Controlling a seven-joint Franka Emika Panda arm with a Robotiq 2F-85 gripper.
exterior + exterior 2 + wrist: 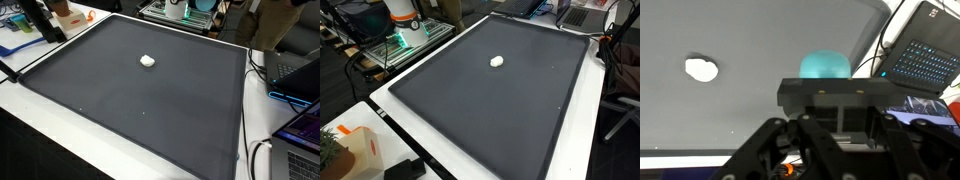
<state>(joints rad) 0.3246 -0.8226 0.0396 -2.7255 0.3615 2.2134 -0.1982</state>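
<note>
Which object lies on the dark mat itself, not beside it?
The small white lump, alone on the mat; the laptop sits beyond its edge.

Arm: white shell, banded in orange | base: lit green | gripper: matt black, built of a boxy block and crossed link bars.

the dark mat covers most of the bench and lies flat, so there is wide room to pass over it from any side. one small white lump sits low on it, well apart from every edge. along one edge, open laptops and looped cables crowd the rim. in an exterior view a box stands off the mat at a corner, and the robot's base rises beyond another edge.
</note>
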